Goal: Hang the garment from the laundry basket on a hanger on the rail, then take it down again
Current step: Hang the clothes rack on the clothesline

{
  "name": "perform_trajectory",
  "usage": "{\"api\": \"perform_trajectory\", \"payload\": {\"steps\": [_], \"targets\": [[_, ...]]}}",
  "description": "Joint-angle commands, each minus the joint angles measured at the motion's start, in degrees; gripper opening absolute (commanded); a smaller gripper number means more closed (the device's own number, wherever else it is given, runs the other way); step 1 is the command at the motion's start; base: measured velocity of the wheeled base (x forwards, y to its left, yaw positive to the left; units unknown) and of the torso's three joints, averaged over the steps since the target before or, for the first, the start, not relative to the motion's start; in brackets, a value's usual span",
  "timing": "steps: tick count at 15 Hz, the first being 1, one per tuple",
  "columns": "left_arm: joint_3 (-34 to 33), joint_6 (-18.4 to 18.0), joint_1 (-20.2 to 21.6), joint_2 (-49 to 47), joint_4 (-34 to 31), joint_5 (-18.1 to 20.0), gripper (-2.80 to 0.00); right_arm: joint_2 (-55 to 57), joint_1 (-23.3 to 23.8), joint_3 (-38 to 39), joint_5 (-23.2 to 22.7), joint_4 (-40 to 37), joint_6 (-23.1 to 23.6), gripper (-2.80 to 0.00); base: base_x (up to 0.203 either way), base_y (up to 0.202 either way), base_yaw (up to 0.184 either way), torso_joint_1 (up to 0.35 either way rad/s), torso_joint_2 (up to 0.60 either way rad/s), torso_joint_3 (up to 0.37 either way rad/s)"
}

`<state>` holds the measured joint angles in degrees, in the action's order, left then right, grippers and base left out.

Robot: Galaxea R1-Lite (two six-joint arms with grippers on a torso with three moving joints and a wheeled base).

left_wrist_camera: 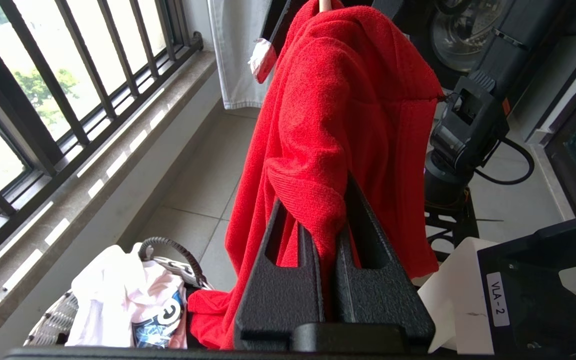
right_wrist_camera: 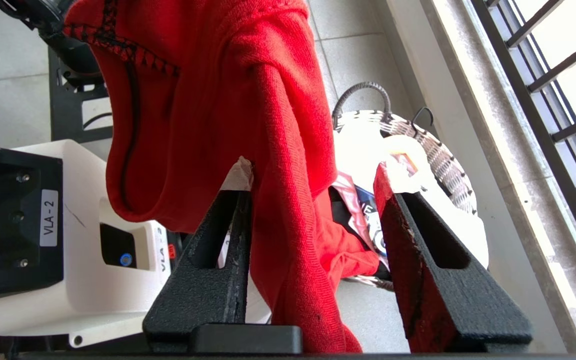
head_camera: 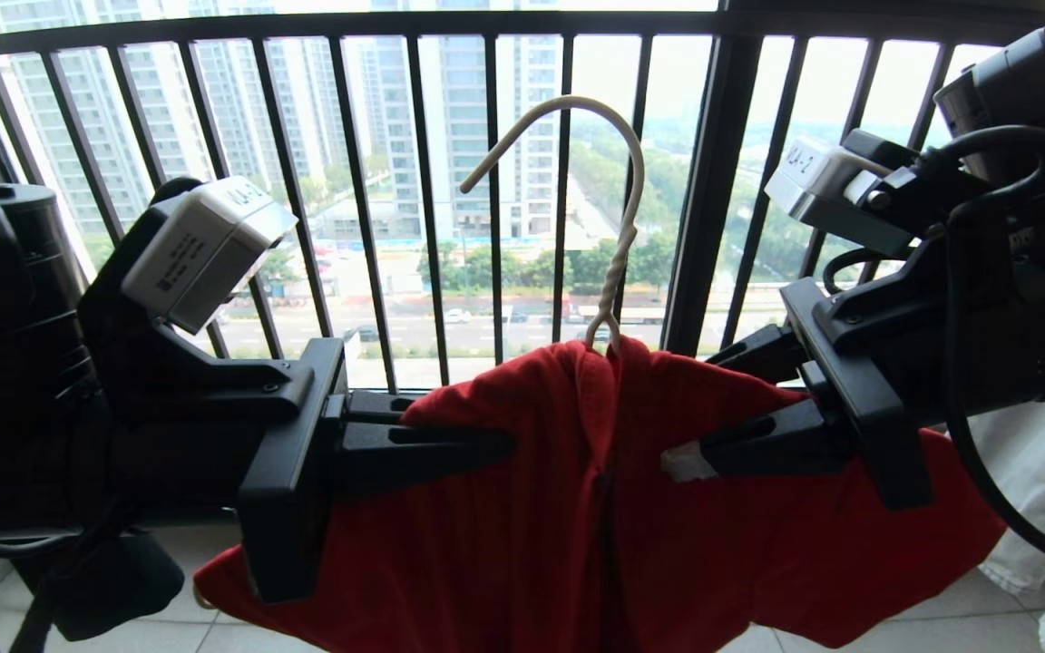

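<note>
The garment [head_camera: 522, 508], a red T-shirt, is draped over the cream wire hanger [head_camera: 618, 263]. The hanger's hook stands free in front of the window bars; the rail is out of view. My left gripper [head_camera: 486, 431] is shut on a bunched fold at one shoulder of the garment [left_wrist_camera: 348, 90], as the left wrist view shows at the gripper [left_wrist_camera: 315, 195]. My right gripper [head_camera: 695, 408] is at the other shoulder, open. A hanging fold of the garment [right_wrist_camera: 208, 100] runs between the fingers of the right gripper [right_wrist_camera: 313, 170], against one of them. The laundry basket [right_wrist_camera: 443, 160] sits on the floor below.
The black window railing [head_camera: 713, 181] stands close behind the hanger. A pale garment [head_camera: 1040, 490] hangs at the right. The laundry basket [left_wrist_camera: 53, 320] holds white and pink printed clothes [left_wrist_camera: 128, 300], and the red hem trails into it. A stone sill runs along the tiled floor.
</note>
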<state>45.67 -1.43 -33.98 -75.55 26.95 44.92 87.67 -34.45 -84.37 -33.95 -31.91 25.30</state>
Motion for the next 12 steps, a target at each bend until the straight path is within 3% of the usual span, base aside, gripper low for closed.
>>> {"api": "perform_trajectory", "payload": {"steps": [1, 10, 11, 12], "targets": [[0.0, 0.0, 0.0, 0.1, 0.3, 0.2, -2.80, 0.1, -0.4, 0.3, -0.2, -0.3, 0.0, -2.80, 0.000, 0.000, 0.000, 0.000, 0.00, 0.000], [0.2, 0.0, 0.1, -0.5, 0.8, 0.0, -2.80, -1.0, -0.6, 0.6, -0.2, -0.2, -1.3, -2.80, 0.000, 0.000, 0.000, 0.000, 0.00, 0.000], [0.2, 0.0, 0.1, -0.4, 0.8, 0.0, 0.00, -1.1, -0.6, 0.6, -0.2, -0.2, -1.3, -2.80, 0.000, 0.000, 0.000, 0.000, 0.00, 0.000], [0.2, 0.0, 0.2, -0.3, 0.8, 0.0, 0.00, -1.3, -0.6, 0.6, -0.2, -0.2, -1.3, -2.80, 0.000, 0.000, 0.000, 0.000, 0.00, 0.000]]}}
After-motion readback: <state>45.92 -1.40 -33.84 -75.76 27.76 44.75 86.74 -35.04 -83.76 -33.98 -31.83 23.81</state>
